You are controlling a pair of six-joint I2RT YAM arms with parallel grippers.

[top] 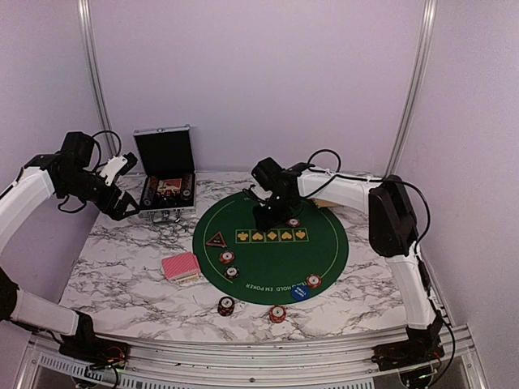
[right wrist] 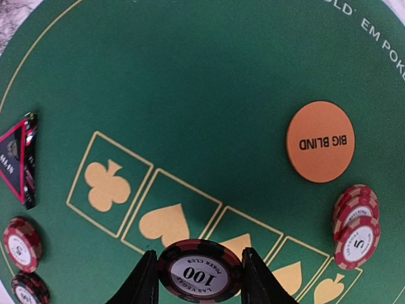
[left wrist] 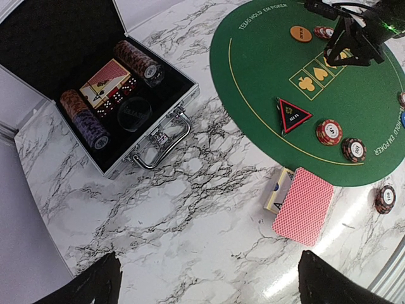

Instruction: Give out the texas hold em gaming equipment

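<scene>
Covering the centre of the overhead view is a round green felt poker mat (top: 324, 243), printed with five yellow suit boxes, on a white marble-patterned table (top: 122, 275). At upper left of it stands an open silver metal case with black lining (top: 165, 152), with two rolls of chips, a card pack and dice in its tray. Off the mat's lower left edge, a stack of red-backed playing cards (top: 180, 266) lies face down on the marble. A black triangular marker with a red border (top: 216, 241) sits at the mat's left rim. An orange round disc (right wrist: 320, 141) reading BIG BLIND lies on the felt at the right of the right wrist view, a short pile of red-and-white striped chips (right wrist: 356, 225) just below it. A blue round disc (top: 301, 292) rests on the mat's bottom edge. Short stacks of red-and-dark striped poker chips (top: 227, 258) dot the mat's left and bottom fringe, two of them on marble.

The right arm reaches in from the right to the mat's top. Its right gripper (right wrist: 199, 278) points down, clamped on the edges of a dark-and-red striped chip marked 100 (right wrist: 199, 269) over the suit boxes. The left arm is bent at upper left; the left gripper (left wrist: 209, 291) hangs over marble near the case, fingers wide apart, holding nothing.
</scene>
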